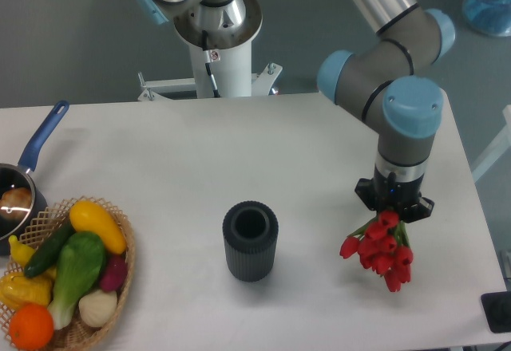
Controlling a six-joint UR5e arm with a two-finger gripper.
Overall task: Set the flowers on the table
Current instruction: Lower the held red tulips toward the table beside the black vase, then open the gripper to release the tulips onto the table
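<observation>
The flowers (380,252), a small bunch of red tulip-like blooms, hang below my gripper (394,214) at the right side of the white table (239,159). The gripper points down and its fingers are hidden by its body and the blooms; it seems to hold the bunch by the green stems, which barely show. The blooms are close to the tabletop; I cannot tell if they touch it. The dark grey ribbed vase (250,241) stands upright and empty to the left of the flowers.
A wicker basket (120,275) with colourful vegetables sits at the front left corner. A pot with a blue handle (40,140) is at the left edge. The robot base (215,40) stands behind the table. A dark object (499,311) is at the front right.
</observation>
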